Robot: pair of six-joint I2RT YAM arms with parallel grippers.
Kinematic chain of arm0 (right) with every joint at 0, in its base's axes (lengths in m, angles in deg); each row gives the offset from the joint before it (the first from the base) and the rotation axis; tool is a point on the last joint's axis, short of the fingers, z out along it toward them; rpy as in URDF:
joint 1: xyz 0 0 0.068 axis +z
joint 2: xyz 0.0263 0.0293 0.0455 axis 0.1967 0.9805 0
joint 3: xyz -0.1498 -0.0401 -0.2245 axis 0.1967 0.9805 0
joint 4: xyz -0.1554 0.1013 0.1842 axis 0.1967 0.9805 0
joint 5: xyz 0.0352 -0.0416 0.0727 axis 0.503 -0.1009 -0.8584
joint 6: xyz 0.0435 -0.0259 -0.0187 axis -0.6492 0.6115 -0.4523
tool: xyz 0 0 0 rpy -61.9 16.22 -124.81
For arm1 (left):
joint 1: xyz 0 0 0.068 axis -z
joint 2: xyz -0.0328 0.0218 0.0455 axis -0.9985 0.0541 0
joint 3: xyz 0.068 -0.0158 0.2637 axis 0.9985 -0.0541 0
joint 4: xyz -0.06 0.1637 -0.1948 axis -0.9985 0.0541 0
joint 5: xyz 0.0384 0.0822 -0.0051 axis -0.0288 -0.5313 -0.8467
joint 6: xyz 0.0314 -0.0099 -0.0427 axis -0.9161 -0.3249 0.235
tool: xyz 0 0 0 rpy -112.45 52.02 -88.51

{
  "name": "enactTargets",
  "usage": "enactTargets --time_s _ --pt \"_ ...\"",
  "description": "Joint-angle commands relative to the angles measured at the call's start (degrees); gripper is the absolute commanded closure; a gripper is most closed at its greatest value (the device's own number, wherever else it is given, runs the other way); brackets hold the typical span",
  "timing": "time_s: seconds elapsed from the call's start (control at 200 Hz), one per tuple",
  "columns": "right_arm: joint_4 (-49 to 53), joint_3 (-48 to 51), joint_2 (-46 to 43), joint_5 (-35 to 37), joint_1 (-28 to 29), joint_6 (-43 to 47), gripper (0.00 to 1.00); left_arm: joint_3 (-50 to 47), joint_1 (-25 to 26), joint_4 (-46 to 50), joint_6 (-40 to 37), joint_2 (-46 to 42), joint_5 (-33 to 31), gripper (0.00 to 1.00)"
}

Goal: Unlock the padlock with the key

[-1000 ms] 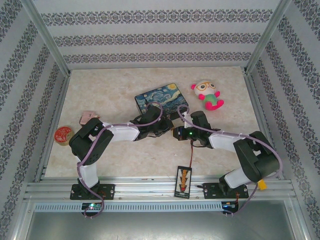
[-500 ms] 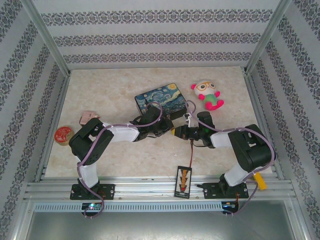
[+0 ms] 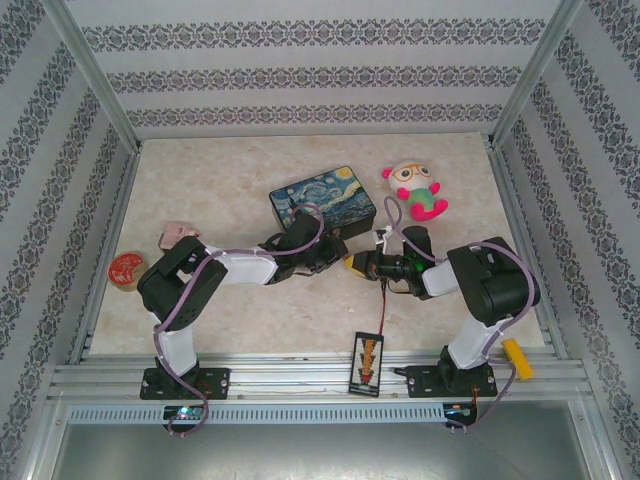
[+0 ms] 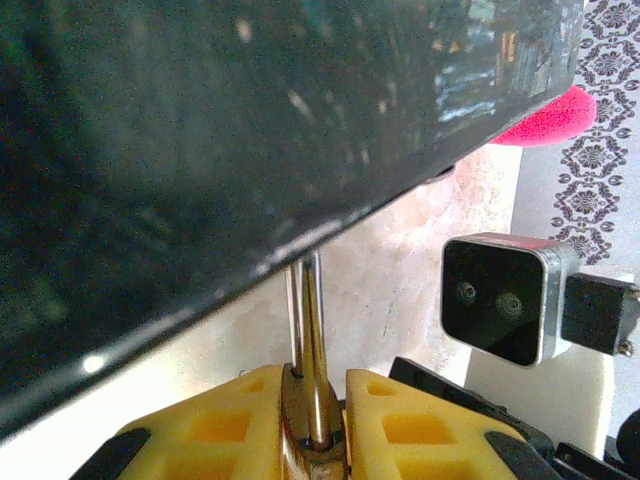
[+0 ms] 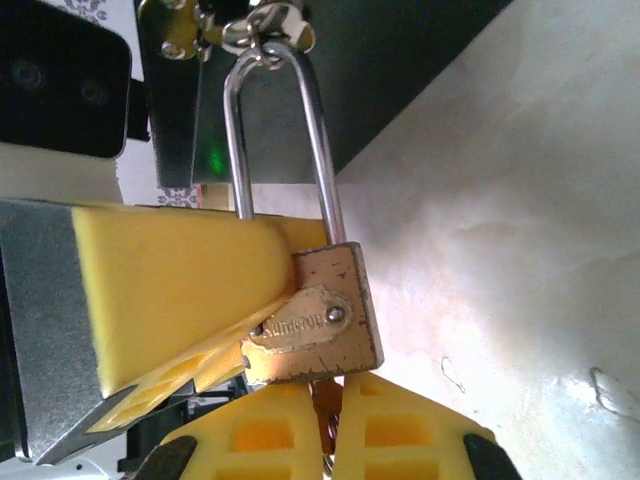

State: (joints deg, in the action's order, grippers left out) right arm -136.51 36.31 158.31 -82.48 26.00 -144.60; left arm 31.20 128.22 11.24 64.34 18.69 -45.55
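Padlock (image 5: 320,315): hangs at the 6 o'clock edge of the box (image 3: 322,198).
Left gripper (image 4: 312,420): clamped on the padlock's body.
Right gripper (image 5: 328,395): closed on the key (image 5: 326,428), at the padlock's 6 o'clock.

We look down on the bench (image 3: 250,320) from above and behind the arm bases, facing the far wall, far enough back to take in both arms and the painted box (image 3: 322,198). Our left wrist camera (image 5: 60,80) sits just behind the left pincer (image 4: 315,395), close against the box's dark side, and faces the right wrist camera (image 4: 505,298). That one looks along the right pincer (image 5: 328,400) at the padlock (image 5: 320,320), very near. Both wrist views share the shackle (image 4: 305,320) and the box.
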Motion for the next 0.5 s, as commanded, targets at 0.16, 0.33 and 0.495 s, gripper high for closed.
enactTargets --time_s 0.16,0.33,0.495 --pt "-12.25 0.47 4.42 7.85 -3.06 -10.31 1.00 -2.84 -0.06 6.62 2.04 -1.47 4.87 0.65" --pt "-12.41 0.89 5.30 8.53 -3.08 -10.31 1.00 -3.21 -0.10 7.76 1.33 -3.00 3.45 0.53" --pt "-12.25 0.97 5.31 8.53 -3.07 -10.14 1.00 -3.51 -0.17 7.97 0.86 -4.76 1.45 0.28"
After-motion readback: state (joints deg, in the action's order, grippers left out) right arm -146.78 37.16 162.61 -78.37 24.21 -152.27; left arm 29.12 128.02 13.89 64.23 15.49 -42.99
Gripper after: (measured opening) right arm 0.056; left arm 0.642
